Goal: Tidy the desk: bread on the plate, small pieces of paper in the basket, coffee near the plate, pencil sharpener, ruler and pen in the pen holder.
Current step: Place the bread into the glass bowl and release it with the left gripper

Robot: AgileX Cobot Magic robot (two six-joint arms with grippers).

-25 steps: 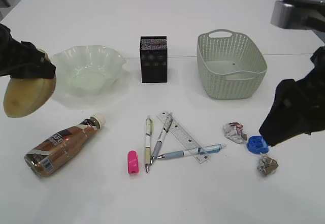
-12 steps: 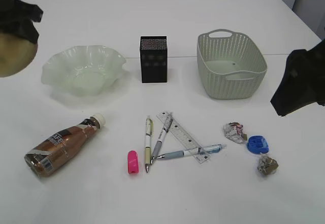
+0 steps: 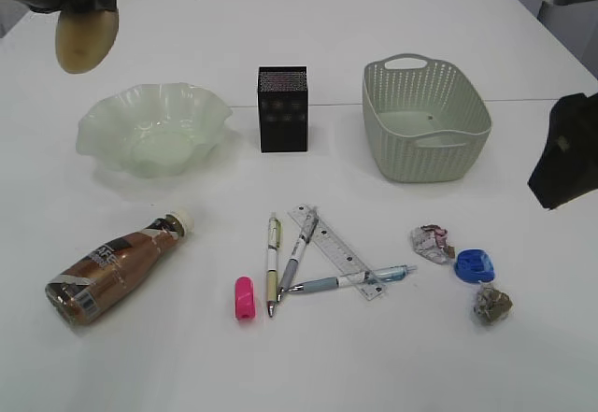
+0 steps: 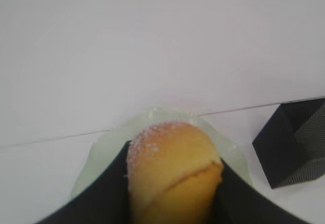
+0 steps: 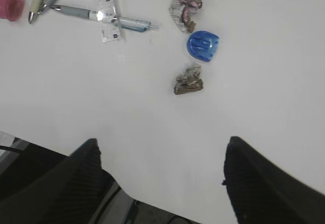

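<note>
You have the bread (image 4: pixel 172 176) pinched between the left fingers (image 4: pixel 101 193), held in the air above the glass plate (image 3: pixel 154 132). Your right fingers (image 5: pixel 89 170) are spread wide with nothing between them, high over the paper scraps (image 5: pixel 189 79) on the desk (image 5: pixel 264 82).

No wording could be read anywhere on the desk. The coffee bottle (image 3: pixel 109 268), lying on its side, carried a dark label with pale lettering too blurred to make out. The clear ruler (image 3: pixel 334 262) showed fine graduation marks along its edge, but no numbers were legible in either the exterior or the right wrist view. The crumpled paper scrap (image 5: pixel 185 9) bore printed colour, nothing readable.
</note>
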